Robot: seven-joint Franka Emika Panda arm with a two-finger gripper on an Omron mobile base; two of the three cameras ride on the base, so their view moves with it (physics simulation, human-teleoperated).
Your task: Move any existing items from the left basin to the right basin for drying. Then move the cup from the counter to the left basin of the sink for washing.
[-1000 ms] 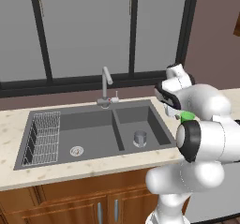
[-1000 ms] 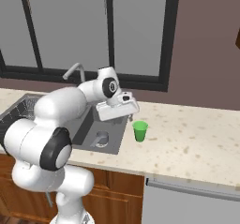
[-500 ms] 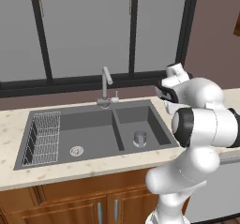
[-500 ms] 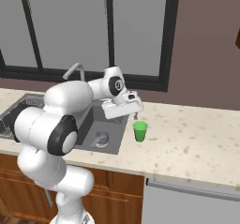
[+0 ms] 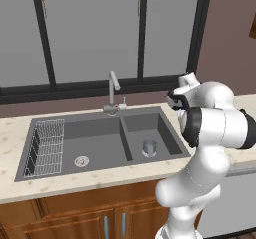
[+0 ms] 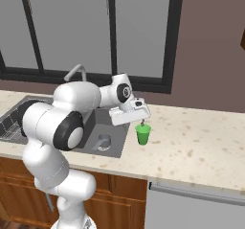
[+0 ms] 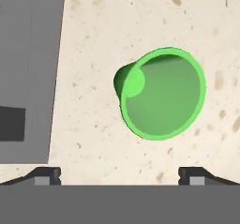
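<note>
Gripper (image 7: 120,174) hangs spread wide above empty cup (image 7: 161,94); grey cylinder (image 5: 149,147) occupies right basin (image 5: 162,128).

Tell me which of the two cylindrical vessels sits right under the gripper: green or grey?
The green cup, standing upright on the counter just under the gripper. The grey metallic cylinder sits apart, down in the right basin.

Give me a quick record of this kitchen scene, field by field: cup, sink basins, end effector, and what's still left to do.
cup: cup upright on the counter, right of the sink, empty inside
left basin: left basin holds a wire rack, nothing loose
right basin: right basin holds a grey cylinder
end effector: end effector open, above the cup, not touching
remaining: cup not yet grasped or moved
</note>
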